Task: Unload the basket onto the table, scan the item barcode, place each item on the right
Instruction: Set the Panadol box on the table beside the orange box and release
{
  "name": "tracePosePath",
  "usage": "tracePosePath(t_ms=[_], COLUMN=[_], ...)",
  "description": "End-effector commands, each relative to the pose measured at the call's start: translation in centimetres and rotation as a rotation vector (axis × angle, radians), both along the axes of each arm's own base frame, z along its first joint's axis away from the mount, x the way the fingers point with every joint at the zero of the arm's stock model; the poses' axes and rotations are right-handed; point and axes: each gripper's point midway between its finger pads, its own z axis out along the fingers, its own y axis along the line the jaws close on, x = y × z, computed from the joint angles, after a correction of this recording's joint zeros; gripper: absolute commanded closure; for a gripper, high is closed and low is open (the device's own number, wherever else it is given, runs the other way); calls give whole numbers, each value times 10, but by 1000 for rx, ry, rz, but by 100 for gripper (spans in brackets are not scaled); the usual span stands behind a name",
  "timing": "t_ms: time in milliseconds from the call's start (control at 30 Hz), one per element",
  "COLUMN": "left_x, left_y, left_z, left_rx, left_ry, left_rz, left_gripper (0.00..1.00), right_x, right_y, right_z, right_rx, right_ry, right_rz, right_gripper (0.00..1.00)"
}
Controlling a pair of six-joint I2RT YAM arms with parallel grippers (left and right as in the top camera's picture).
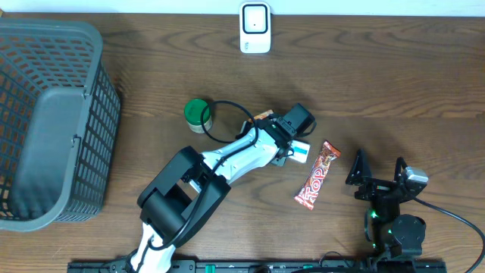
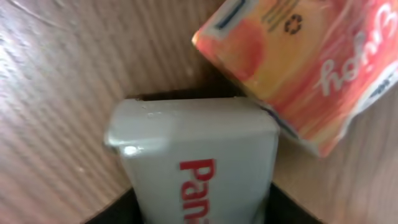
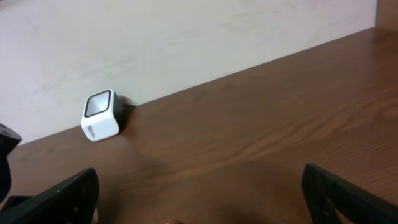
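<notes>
Box point(image 2: 199, 158) lies inside the left pincer point(image 1: 291, 142) at mid bench point(image 1: 394, 83), long axis along it; pinched or loose, I cannot tell. Scanner point(image 1: 255, 27) stands well beyond; right pincer point(image 1: 377, 171), spread, sits nearer

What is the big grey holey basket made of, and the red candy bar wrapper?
The grey lattice basket looks like dull moulded plastic: even grid walls, no shine. The red candy bar wrapper seems thin printed film, maybe foil-lined.

Wood-grain table point(image 1: 424, 91); glossy white box point(image 2: 199, 149); plastic mesh basket point(image 1: 102, 114).
</notes>
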Motion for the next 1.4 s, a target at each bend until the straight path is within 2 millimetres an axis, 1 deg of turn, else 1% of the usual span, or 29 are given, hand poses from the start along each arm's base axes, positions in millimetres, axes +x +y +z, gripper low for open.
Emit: tracePosePath(t_ms=[0, 67, 133, 167, 200, 300, 333, 367, 433, 467, 500, 533, 600, 633, 667, 700, 733, 800, 833, 900, 933, 1000, 1067, 1100, 1167, 1200, 1267, 1333, 1367], left_x=[-23, -31, -37, -45, -47, -42, -36, -21, -4, 6, 16, 21, 34, 37, 43, 44, 45, 44, 43, 42, 41, 41, 39, 39, 37, 36, 28, 11, 3], left_y=[32, 24, 17, 8, 6, 3, 4, 10, 17, 22, 28, 31, 47, 56, 81, 92, 105, 129, 144, 173, 186, 212, 234, 256, 275, 279, 288, 296, 297], left_z=[-57, -57, -55, -50, -46, -31, -22, 1, 31, 55, 83, 101, 160, 184, 245, 272, 302, 352, 379, 419, 434, 456, 467, 468, 460, 459, 467, 467, 467], left_rx=[102, 64, 32, -6, -16, -8, 12, 75, 151, 204, 269, 314, 455, 509, 656, 720, 797, 924, 990, 1080, 1116, 1206, 1315, 1430, 1511, 1521, 1500, 1468, 1440], left_ry=[144, 187, 214, 240, 243, 185, 136, 20, -111, -200, -300, -363, -540, -600, -749, -811, -878, -980, -1029, -1092, -1112, -1124, -1087, -999, -891, -882, -916, -915, -938], left_rz=[28, -7, -55, -125, -154, -270, -314, -394, -485, -543, -610, -655, -732, -733, -704, -684, -664, -622, -578, -483, -444, -392, -392, -427, -469, -492, -479, -487, -499], left_gripper=[36, 28, 23, 21, 20, 20, 19, 19, 19, 19, 19, 19, 19, 19, 18, 10, 7, 7, 7, 7, 7, 7, 7, 7, 7, 7, 7, 7, 7], right_x=[0, 0, 0, 0, 0, 0, 0, 0, 0, 0, 0, 0, 0, 0, 0, 0, 0, 0, 0, 0, 0, 0, 0, 0, 0, 0, 0, 0, 0], right_y=[-3, -3, -3, -3, -3, -3, -3, -3, -3, -3, -3, -3, -3, -3, -3, -3, -3, -3, -3, -3, -3, -3, -3, -3, -3, -3, -3, -3, -3], right_z=[0, 0, 0, 0, 0, 0, 0, 0, 0, 0, 0, 0, 0, 0, 0, 0, 0, 0, 0, 0, 0, 0, 0, 0, 0, 0, 0, 0, 0], right_rx=[-10, -10, -10, -10, -10, -10, -10, -10, -10, -10, -10, -10, -10, -10, -10, -10, -10, -10, -10, -10, -10, -10, -10, -10, -10, -10, -10, -10, -10], right_ry=[0, 0, 0, 0, 0, 0, 0, 0, 0, 0, 0, 0, 0, 0, 0, 0, 0, 0, 0, 0, 0, 0, 0, 0, 0, 0, 0, 0, 0], right_rz=[-11, -11, -11, -12, -11, -11, -11, -11, -11, -11, -11, -11, -11, -11, -11, -12, -11, -11, -11, -11, -12, -11, -12, -11, -11, -11, -11, -11, -11], right_gripper=[1, 1, 1, 1, 1, 1, 1, 1, 1, 1, 1, 1, 1, 1, 1, 1, 1, 1, 1, 1, 1, 1, 1, 1, 1, 1, 1, 1, 1])
